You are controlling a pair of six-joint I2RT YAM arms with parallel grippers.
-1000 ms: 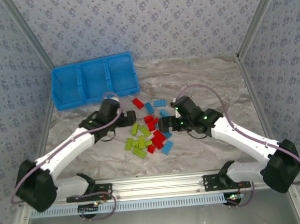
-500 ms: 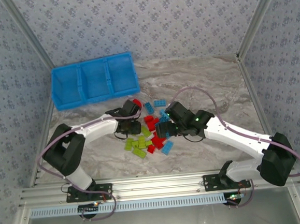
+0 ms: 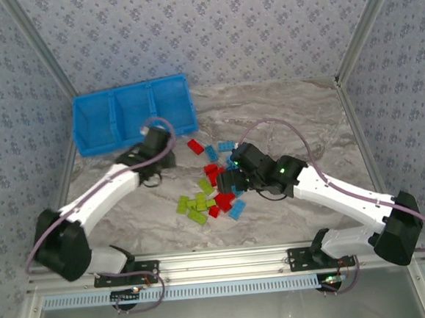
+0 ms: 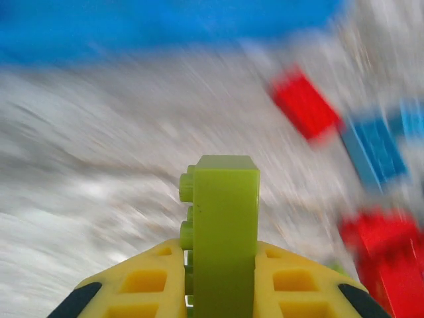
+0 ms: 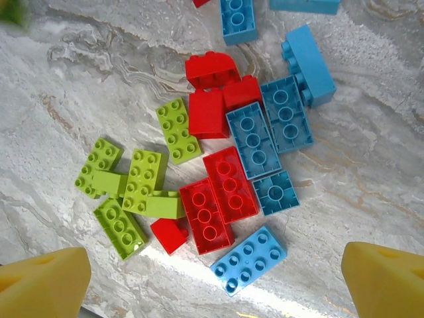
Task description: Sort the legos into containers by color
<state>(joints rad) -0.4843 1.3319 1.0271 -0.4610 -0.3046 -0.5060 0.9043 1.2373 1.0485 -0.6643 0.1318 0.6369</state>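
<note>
My left pincer (image 4: 222, 281) grips a lime green brick (image 4: 225, 199); my right pincer (image 5: 215, 278) gapes wide, legos (image 5: 222, 185) heaped just below it.

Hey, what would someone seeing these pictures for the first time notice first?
A lime green studded plastic brick stands upright, pinched in the left gripper, close up in the left wrist view. Mid-table, a jumble of red, light blue and lime green bricks lies on the marbled tabletop, with the right gripper open above it. The bright blue three-compartment plastic bin sits far left.
</note>
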